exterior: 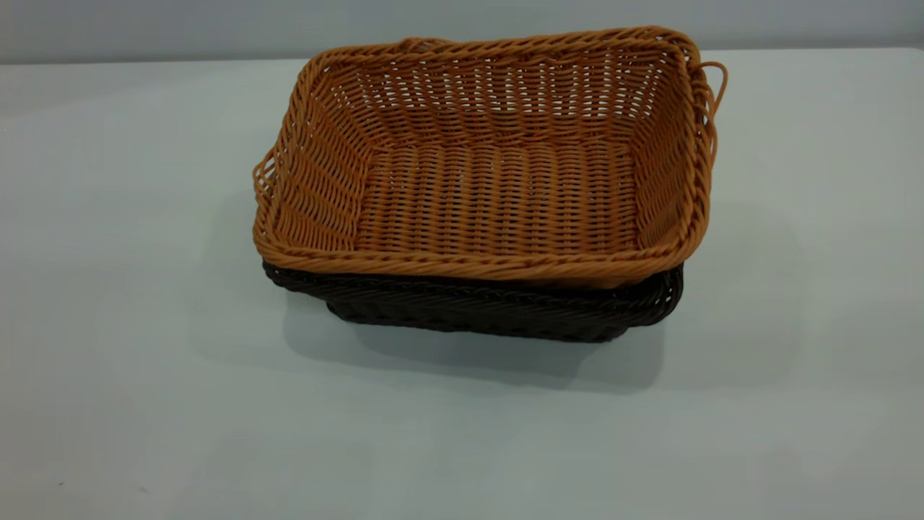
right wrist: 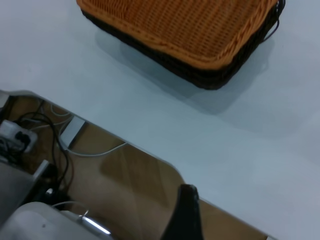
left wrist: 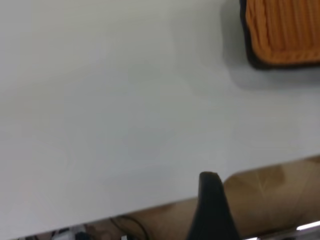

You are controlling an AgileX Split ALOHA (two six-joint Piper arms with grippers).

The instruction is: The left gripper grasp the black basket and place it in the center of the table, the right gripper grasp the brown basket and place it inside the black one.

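The brown basket (exterior: pixel 498 188) sits nested inside the black basket (exterior: pixel 476 307) at the middle of the table (exterior: pixel 130 361). Only the black basket's dark rim and lower wall show beneath it. Neither gripper is in the exterior view. In the left wrist view a black part of my left gripper (left wrist: pixel 212 205) hangs over the table's edge, far from the brown basket (left wrist: pixel 285 30) and the black rim (left wrist: pixel 248 47) around it. In the right wrist view a black part of my right gripper (right wrist: pixel 184 212) is over the table edge, away from the brown basket (right wrist: pixel 190 25) and black basket (right wrist: pixel 200 75).
The table edge (right wrist: pixel 150 155) and wooden floor (right wrist: pixel 130 185) with cables (right wrist: pixel 60 145) show in the right wrist view. Wooden floor (left wrist: pixel 270 190) also lies past the table edge in the left wrist view. A grey wall (exterior: pixel 144 29) stands behind the table.
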